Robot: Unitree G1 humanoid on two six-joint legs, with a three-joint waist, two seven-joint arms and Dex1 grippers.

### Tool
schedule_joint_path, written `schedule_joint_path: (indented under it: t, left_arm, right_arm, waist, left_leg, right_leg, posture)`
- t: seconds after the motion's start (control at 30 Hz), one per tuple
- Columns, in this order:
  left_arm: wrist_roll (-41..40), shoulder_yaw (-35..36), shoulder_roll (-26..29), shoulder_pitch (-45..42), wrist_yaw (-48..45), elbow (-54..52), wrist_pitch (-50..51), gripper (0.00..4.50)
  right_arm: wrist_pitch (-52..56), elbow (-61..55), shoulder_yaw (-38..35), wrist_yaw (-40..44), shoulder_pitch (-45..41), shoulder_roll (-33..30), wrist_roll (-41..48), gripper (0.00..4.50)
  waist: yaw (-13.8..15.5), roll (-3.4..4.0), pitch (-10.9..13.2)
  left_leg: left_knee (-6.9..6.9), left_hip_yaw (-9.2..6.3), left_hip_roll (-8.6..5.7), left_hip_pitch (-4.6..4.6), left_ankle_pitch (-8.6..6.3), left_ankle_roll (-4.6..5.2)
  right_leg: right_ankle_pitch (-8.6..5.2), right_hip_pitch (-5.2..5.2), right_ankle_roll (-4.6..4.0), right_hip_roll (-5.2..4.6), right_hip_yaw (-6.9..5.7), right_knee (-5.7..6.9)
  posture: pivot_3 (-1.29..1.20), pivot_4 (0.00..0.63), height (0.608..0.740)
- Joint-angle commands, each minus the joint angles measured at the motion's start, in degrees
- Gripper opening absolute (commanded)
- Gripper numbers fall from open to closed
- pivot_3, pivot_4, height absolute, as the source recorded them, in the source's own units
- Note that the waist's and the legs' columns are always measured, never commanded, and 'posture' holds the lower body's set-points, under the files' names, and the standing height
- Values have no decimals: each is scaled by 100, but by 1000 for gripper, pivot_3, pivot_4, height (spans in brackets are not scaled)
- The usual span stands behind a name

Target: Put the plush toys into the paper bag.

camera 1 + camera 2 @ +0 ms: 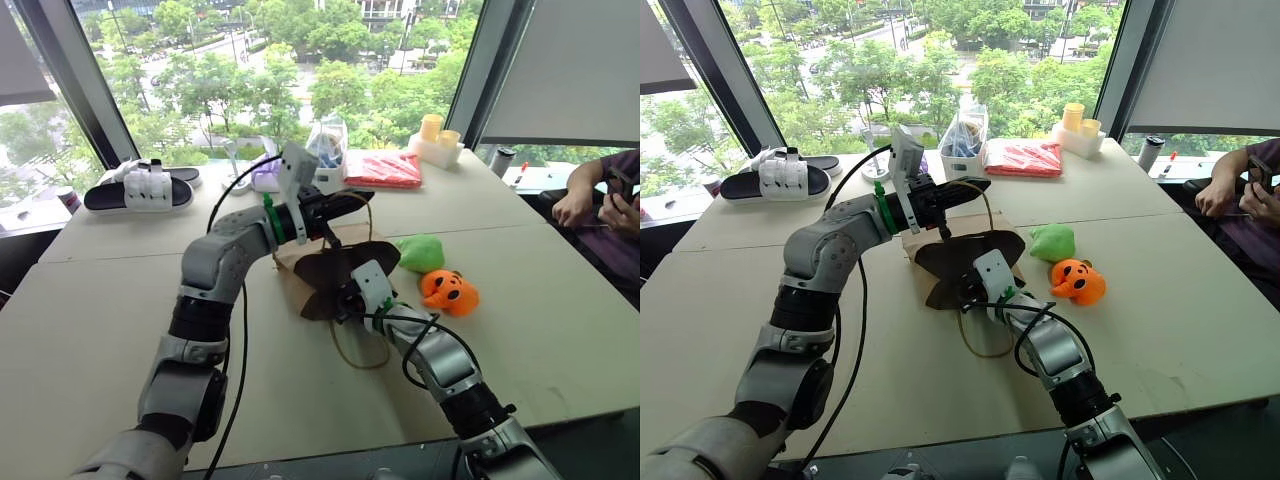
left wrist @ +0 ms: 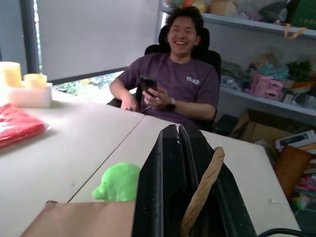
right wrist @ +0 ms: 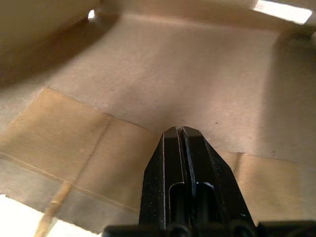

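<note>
The plain brown kraft paper bag [image 1: 965, 262] lies on its side near the middle of the pale table [image 1: 1180, 330], its dark mouth gaping toward the robot. It gapes because both arms work it. The left gripper [image 1: 345, 200], fingers pinched together on the bag's upper tan loop handle [image 2: 203, 190], lifts that edge. The right gripper [image 3: 181, 133], fingers pressed flat together and holding nothing, pokes inside the mouth, apparently to spread the paper walls. A second loop handle [image 1: 985, 340] trails loose on the table at six o'clock of the bag.

Both plush toys wait outside. The plain bright green soft toy [image 1: 1054, 242] sits just beside the bag at two o'clock. The round orange soft toy with black face marks [image 1: 1080, 281] is near the bag at three o'clock.

A flat red packet [image 1: 1025, 157] lies well apart at twelve o'clock.
</note>
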Motion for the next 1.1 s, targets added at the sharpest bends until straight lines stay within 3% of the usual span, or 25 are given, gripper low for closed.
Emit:
schedule_joint_path:
  t: [0.03, 0.33, 0.47, 0.57, 0.7, 0.8, 0.9, 1.0, 1.03, 1.1]
  left_arm:
    - [-411, 117, 134, 74, -157, -608, 189, 23]
    - [-1239, 513, 22, 247, 153, -773, 604, 23]
    - [-1325, 856, -171, 173, 629, -198, 513, 23]
    - [-980, 597, -176, 302, 590, 19, 274, 23]
    - [-620, 311, -128, 517, 393, 229, -83, 23]
    - [-476, 199, -116, 555, 279, 267, -270, 23]
    - [-423, 142, -83, 571, 152, 278, -370, 23]
    - [-458, 163, -75, 600, 85, 241, -345, 0]
    - [-469, 164, -81, 636, 86, 191, -334, 0]
    - [-529, 168, -172, 693, 140, 64, -306, 0]
  right_arm:
    - [95, -89, 162, 140, 117, 45, -167, 0]
    - [84, -146, 60, 249, 233, 77, -352, 0]
    - [-138, -114, 43, 283, 299, 52, -418, 0]
    - [-797, -451, -92, 397, 436, -32, -403, 0]
    - [-825, -1820, -665, 763, 898, -118, 268, 0]
    - [-85, -3253, -1097, 1090, 1552, -625, 760, 0]
    - [836, -4362, -2070, 1046, 1895, -772, 1926, 0]
    - [1570, -4865, -3406, 630, 1902, -825, 3064, 860]
    - [1638, -4880, -3670, 555, 1954, -866, 3227, 1379]
    - [1365, -4168, -3934, 516, 2270, -1323, 2534, 2335]
  waist:
    - [0, 0, 0]
    - [7, 0, 0]
    - [17, 1, -2]
    - [33, 0, -1]
    - [29, 0, -1]
    - [52, 0, -1]
    - [56, -2, 0]
    - [53, -2, 0]
    - [54, -2, 0]
    - [59, -1, 0]
  left_leg:
    - [0, 0, 0, 0, 0, 0]
    - [2, 0, 0, 1, 0, 0]
    - [2, 0, 0, 3, 0, 0]
    - [4, 0, -3, 3, 1, -1]
    - [1, 0, -3, 0, 2, -4]
    - [0, 0, -3, -2, 1, -2]
    - [1, -5, -3, -4, -17, 30]
    - [3, -5, 0, -1, -17, 31]
    - [4, -5, 0, 2, -17, 31]
    - [4, -3, 0, 3, -18, 31]
  right_leg:
    - [0, 0, 0, 0, 0, 0]
    - [0, 3, 0, 0, 2, 0]
    - [0, 3, 0, 0, 2, 0]
    - [0, 7, 0, 0, 1, -1]
    - [0, 3, 0, 0, 2, -3]
    - [0, 1, 0, 0, 2, -5]
    - [0, 7, 0, 0, 1, -11]
    - [0, 9, 0, 0, 5, -9]
    - [0, 12, -1, 0, 4, -8]
    - [0, 14, -1, 0, 3, -8]
  posture:
    - [0, 150, 740]
    - [0, 150, 740]
    - [0, 150, 740]
    - [0, 150, 740]
    - [0, 150, 740]
    - [0, 150, 740]
    - [0, 150, 740]
    - [0, 150, 740]
    - [0, 150, 740]
    - [0, 150, 740]
